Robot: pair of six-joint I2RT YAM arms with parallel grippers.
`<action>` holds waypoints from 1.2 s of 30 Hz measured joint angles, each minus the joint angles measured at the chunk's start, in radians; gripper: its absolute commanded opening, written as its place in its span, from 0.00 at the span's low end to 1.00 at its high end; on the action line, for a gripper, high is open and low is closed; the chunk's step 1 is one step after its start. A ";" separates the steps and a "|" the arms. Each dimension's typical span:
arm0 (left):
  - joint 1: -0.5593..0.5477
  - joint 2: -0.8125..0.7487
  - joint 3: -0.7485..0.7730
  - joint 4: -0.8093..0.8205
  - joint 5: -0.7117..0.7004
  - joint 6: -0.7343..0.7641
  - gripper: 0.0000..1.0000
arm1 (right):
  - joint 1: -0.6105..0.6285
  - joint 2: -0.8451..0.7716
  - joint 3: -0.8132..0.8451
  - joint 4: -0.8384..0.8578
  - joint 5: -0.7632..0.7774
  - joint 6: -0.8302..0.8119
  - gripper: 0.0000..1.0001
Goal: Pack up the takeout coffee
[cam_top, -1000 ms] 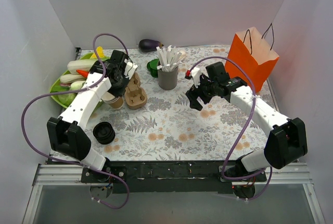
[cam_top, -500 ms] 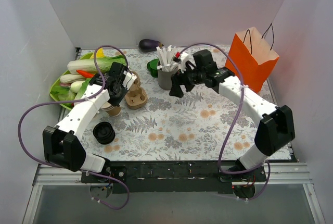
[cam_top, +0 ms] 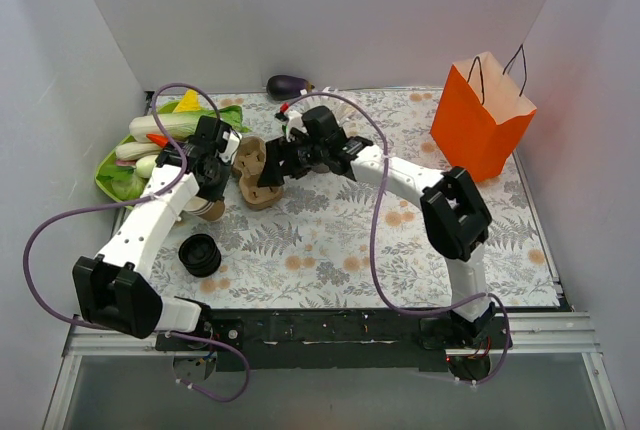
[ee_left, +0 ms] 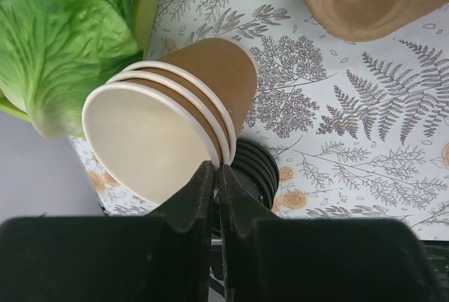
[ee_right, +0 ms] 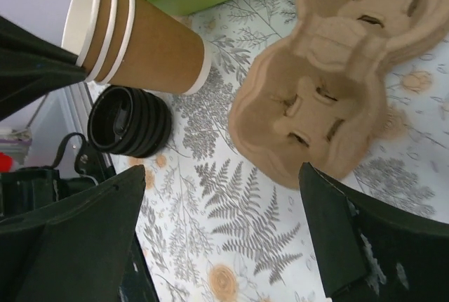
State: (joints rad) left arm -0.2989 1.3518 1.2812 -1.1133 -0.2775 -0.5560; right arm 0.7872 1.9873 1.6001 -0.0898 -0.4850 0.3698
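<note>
Since a second ago the right arm has swung from the right half across to the left, and the left arm has barely moved.

Near left: stack of round black plastic lids (cam_top: 200, 255), loose on the table.

Just beyond: stack of three brown kraft-paper cups (ee_left: 175, 116), tilted and unlidded. The left gripper (ee_left: 217, 172) pinches its rim, jaws almost together.

The right gripper (ee_right: 222, 168) hovers wide and empty by the brown moulded-pulp carrier tray (ee_right: 337, 84).

Orange paper bag (cam_top: 480, 115): far right, well apart.

Risks:
- The thin rim pinch slips or creases the paper.
- The nested cups lift as one.
- The crowded arms knock each other.
</note>
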 measured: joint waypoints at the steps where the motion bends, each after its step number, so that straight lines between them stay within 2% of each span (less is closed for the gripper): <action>1: 0.009 -0.002 0.000 -0.003 0.005 -0.010 0.00 | 0.005 0.026 0.016 0.018 -0.005 0.026 0.98; 9: 0.090 0.031 0.043 -0.031 0.122 -0.064 0.00 | 0.039 0.185 0.096 0.119 -0.063 0.205 0.98; 18: 0.099 0.090 0.080 -0.038 0.230 -0.070 0.00 | 0.051 0.238 0.178 0.179 -0.098 0.283 0.98; 36: 0.100 0.113 0.138 -0.056 0.264 -0.069 0.00 | 0.071 0.311 0.214 0.217 -0.106 0.335 0.98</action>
State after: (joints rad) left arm -0.1993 1.4647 1.4193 -1.1690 -0.0139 -0.6250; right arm 0.8577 2.2978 1.8145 0.1268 -0.5911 0.7048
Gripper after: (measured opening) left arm 0.042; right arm 0.981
